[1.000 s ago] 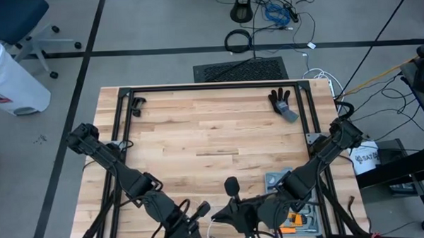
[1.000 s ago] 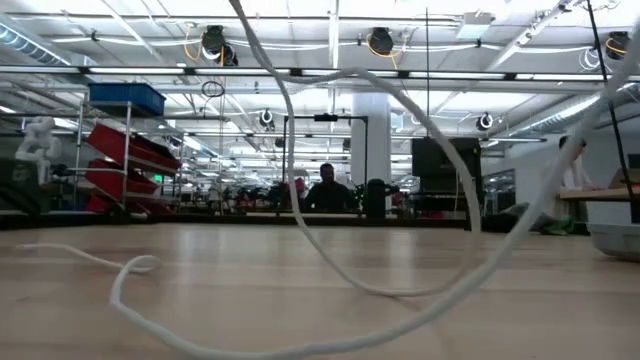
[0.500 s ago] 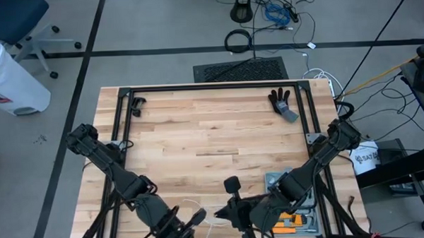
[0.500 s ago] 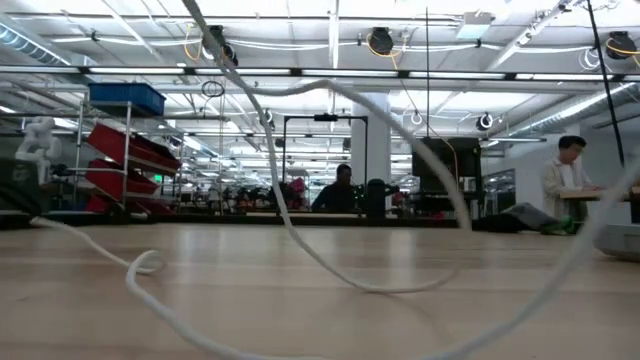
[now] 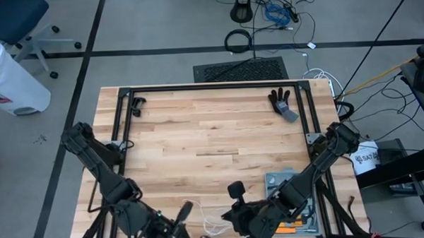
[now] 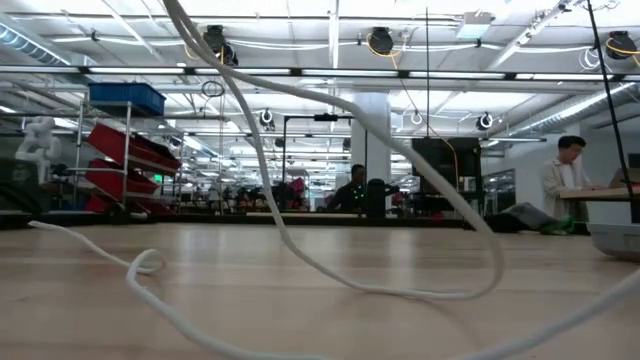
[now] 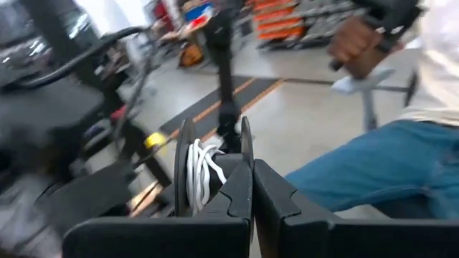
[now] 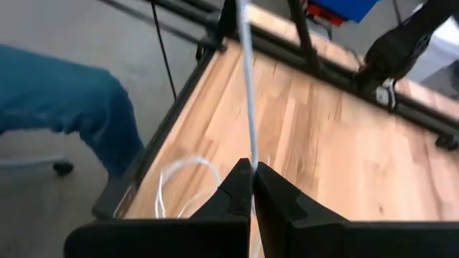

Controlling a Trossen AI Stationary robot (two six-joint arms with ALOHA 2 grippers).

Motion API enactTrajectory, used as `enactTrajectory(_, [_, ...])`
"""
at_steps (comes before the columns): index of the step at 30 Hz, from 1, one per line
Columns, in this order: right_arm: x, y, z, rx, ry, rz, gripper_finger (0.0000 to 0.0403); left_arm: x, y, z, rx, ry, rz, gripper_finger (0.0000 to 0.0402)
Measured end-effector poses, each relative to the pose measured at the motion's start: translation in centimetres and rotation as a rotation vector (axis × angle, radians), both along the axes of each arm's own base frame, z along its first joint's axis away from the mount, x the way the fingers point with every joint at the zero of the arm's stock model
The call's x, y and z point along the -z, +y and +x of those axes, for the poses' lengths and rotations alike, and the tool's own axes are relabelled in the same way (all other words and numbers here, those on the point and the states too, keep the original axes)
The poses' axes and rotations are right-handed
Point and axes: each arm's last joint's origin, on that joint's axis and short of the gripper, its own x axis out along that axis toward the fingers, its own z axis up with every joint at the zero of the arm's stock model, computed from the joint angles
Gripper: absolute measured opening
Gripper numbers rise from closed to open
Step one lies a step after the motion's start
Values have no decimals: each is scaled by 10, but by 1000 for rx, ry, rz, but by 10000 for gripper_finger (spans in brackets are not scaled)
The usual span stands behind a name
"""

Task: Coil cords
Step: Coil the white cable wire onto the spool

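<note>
The white cord (image 6: 300, 250) lies in slack loops on the wooden table (image 5: 213, 140) near its front edge and rises out of the low view at the top. Its black reel (image 7: 208, 168), wound with several white turns, is held up off the table by my left gripper (image 7: 252, 188), which is shut at the near left (image 5: 187, 210). My right gripper (image 8: 252, 172) is shut on the cord itself, above the near middle of the table (image 5: 222, 217). A loose loop (image 8: 183, 179) rests on the wood below it. My left gripper pinches the rim of one of the reel's flanges (image 7: 246, 147) between its two fingertips. The reel stands on edge beyond the fingers, clear of the table. My right gripper pinches the cord's free run (image 8: 250, 154) between its fingertips, slanting down from above. From the pinch the cord hangs down to the slack loops on the table.
A black frame (image 5: 211, 87) rims the table. A black glove (image 5: 282, 101) lies at the far right and a grey tool tray (image 5: 289, 201) at the near right. A person in blue trousers (image 7: 373, 172) sits just off the near edge.
My left gripper has drawn back toward the table's near left corner with the reel, rising and rolling a little. My right gripper has sunk and tipped further downward. The cord's raised arch has shifted left and its loop on the table has spread toward the right.
</note>
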Motion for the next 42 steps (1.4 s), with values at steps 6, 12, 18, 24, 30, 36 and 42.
enactTrajectory(6, [8,-4,-7,42,97,-20,0,-3,9,-13,-222,57,23,2])
enactTrajectory(12, [11,-5,-17,73,156,-45,0,-3,27,-13,-368,99,91,2])
enactTrajectory(18, [7,-20,-29,179,207,-113,0,-7,59,-10,-462,172,86,2])
enactTrajectory(24, [-12,-34,-44,202,202,-118,0,-8,102,-8,-572,240,97,2])
enactTrajectory(30, [-37,-56,-55,220,166,-85,0,-20,142,-9,-590,250,48,2])
enactTrajectory(36, [-39,-68,-51,319,138,-80,41,-26,167,-15,-619,279,42,2])
enactTrajectory(42, [-23,-73,-53,412,166,-129,117,-35,175,-32,-628,283,-2,2])
